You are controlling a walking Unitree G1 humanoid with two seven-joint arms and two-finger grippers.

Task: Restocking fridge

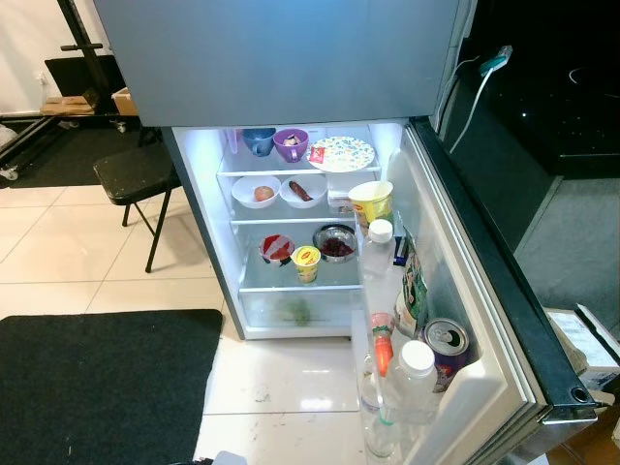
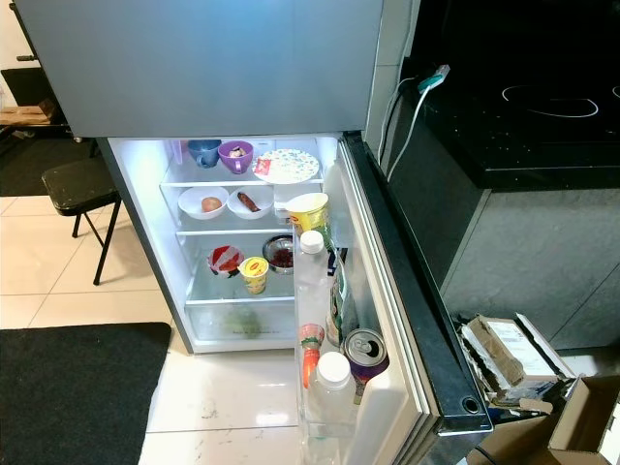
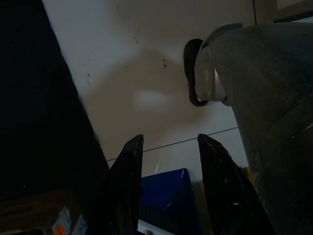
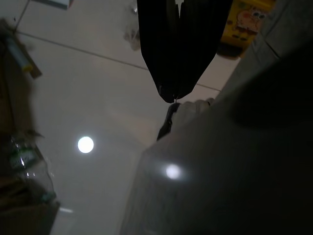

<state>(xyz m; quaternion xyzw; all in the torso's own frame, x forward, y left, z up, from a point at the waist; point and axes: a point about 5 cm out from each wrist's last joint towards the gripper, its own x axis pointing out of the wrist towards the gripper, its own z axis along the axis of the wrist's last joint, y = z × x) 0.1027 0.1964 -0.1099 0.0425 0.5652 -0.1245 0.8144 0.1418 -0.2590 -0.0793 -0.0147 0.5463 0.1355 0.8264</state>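
The fridge (image 1: 291,68) stands open in front of the robot, its lit lower compartment facing the camera and its door (image 1: 504,320) swung out to the right, so both shelves and door rack are reachable for restocking. A black mat (image 1: 97,387) lies on the tiled floor (image 1: 58,252) at near left, and a black folding chair (image 1: 136,174) stands to the left of the fridge.

Inside, the top shelf carries a blue cup (image 1: 258,141), a purple bowl (image 1: 291,144) and a patterned plate (image 1: 341,153). The middle shelf holds 2 white bowls (image 1: 263,192), each with food. The lower shelf holds a bowl with red food (image 1: 277,249), a yellow cup (image 1: 306,263) and a steel bowl (image 1: 335,243). Greens sit in the bottom drawer (image 1: 291,310).

The door rack keeps tall drinks upright: a clear bottle with a white cap (image 1: 380,254), a green-labelled bottle (image 1: 411,286), a can (image 1: 446,344) and another white-capped bottle (image 1: 415,378), with a yellow tub (image 1: 371,201) at the far end.

Both arms hang idle, pointing at the floor. The left end effector (image 3: 168,161) has its fingers spread apart with nothing between them; the right end effector (image 4: 177,95) has its fingers pressed together, also empty. No item is in hand, so I judge fetching stock comes next.
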